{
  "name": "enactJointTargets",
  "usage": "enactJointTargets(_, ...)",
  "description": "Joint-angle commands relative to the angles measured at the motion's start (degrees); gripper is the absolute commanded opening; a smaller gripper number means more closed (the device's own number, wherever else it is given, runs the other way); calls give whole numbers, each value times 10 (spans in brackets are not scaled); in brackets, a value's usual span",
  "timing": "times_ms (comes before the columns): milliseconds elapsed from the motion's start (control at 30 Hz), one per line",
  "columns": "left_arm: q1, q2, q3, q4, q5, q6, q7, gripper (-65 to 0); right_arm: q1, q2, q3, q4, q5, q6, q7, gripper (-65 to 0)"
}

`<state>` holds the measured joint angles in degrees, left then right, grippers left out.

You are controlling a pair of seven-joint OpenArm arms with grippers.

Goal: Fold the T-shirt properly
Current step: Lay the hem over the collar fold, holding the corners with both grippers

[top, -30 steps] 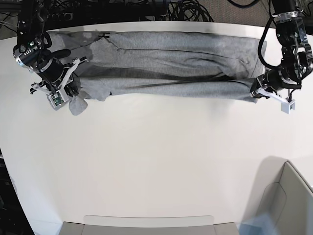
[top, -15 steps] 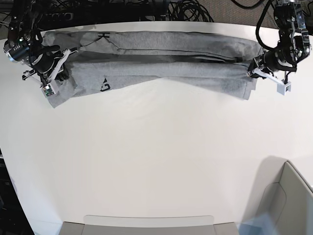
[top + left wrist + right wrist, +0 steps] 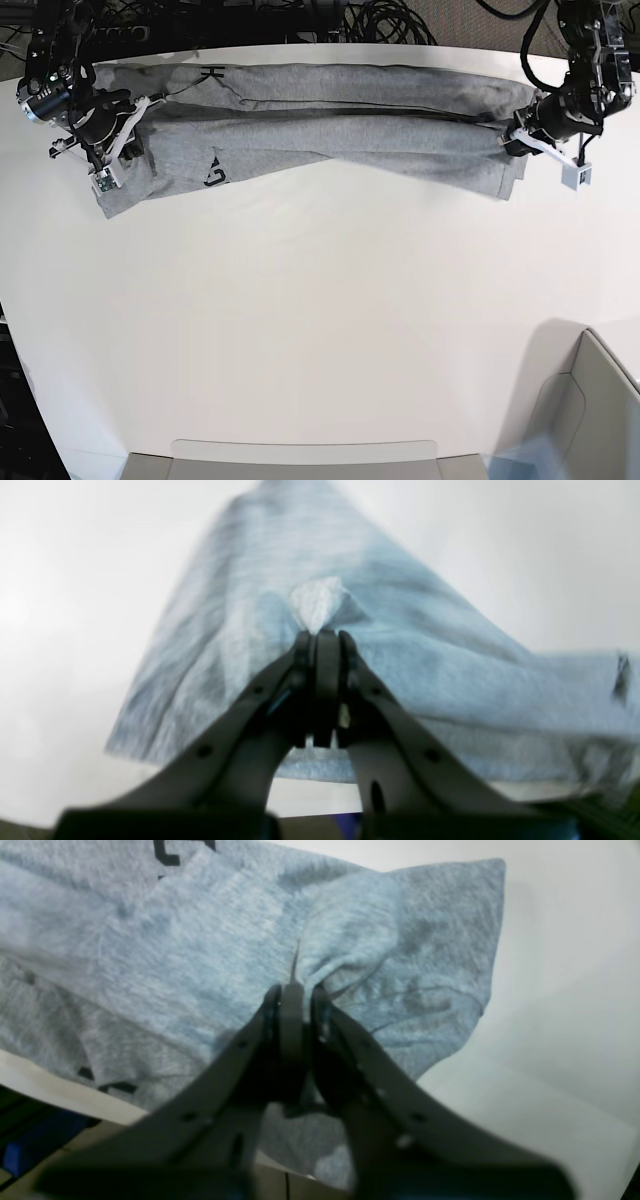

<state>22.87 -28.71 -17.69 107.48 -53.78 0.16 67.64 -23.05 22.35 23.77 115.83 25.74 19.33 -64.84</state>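
We judge one lengthwise fold nearly laid: the T-shirt (image 3: pixel 330 130) spans the worktop's (image 3: pixel 320 330) far edge, both the left tool (image 3: pixel 322 635) and right tool (image 3: pixel 295 987) clamped on its ends; crosswise folds remain.

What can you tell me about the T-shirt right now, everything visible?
The T-shirt is heather-grey, soft knit-looking fabric, stretched into a long, creased band across the far side of the white table. Black lettering shows in bits near its left end in the base view. Folds overlap lengthwise; the near edge sags unevenly. The right gripper pinches a bunched corner at one end, the left gripper a small peak of cloth at the other.
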Motion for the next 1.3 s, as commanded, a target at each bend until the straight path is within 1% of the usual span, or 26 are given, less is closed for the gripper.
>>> enactJointTargets(0,1,-8,-5,6,0,-19,-2,-632,3,8,4,8,3,0,9,-561)
enactJointTargets(33,1,-8,-5,6,0,-44,-2,-632,3,8,2,8,3,0,9,-528)
enactJointTargets(100,3,-8,-5,6,0,-80,-2,-630,4,8,-2,8,3,0,9,-482)
enactJointTargets(167,4,-7,-5,6,1,-93,-3,-594,4,8,-3,8,3,0,10,-455)
enactJointTargets(233,4,-6,-6,5,3,-93,-3,-528,4,8,-3,8,3,0,10,-451)
enactJointTargets(267,4,3,-7,5,3,-93,-3,-498,4,8,-3,7,3,0,10,-451)
enactJointTargets(300,4,11,-18,5,4,-93,-3,-486,4,8,-3,7,3,0,10,-451)
enactJointTargets(400,5,43,-71,5,4,-93,4,-484,10,8,-4,7,3,0,10,-451)
enactJointTargets(467,11,44,-83,5,3,-93,4,-483,11,8,-4,7,3,0,10,-451)
enactJointTargets(600,15,44,-84,6,0,-98,2,-481,12,9,-4,7,3,0,10,-451)
enactJointTargets(633,14,45,-85,6,-1,-99,-2,-471,12,10,-4,7,3,0,10,-451)
enactJointTargets(700,12,47,-83,5,-1,-100,-2,-424,12,10,-6,7,4,0,10,-451)
enactJointTargets(767,-2,56,-86,5,-1,-100,-3,-397,11,13,-27,7,4,0,10,-451)
enactJointTargets(833,-26,55,-83,4,1,-100,-3,-397,9,22,-44,7,4,0,10,-451)
enactJointTargets(967,-38,55,-81,-19,3,-100,-3,-396,9,25,-66,7,4,0,10,-451)
enactJointTargets(1033,-59,54,-83,-40,4,-94,-10,-397,9,25,-66,7,4,0,10,-451)
enactJointTargets(1100,-62,54,-85,-57,3,-93,-33,-413,11,25,-66,7,4,0,10,-451)
enactJointTargets(1133,-63,53,-85,-62,2,-93,-35,-424,12,25,-66,7,4,0,10,-451)
enactJointTargets(1267,-64,53,-81,-65,2,-95,-34,-425,16,25,-66,7,4,0,10,-451)
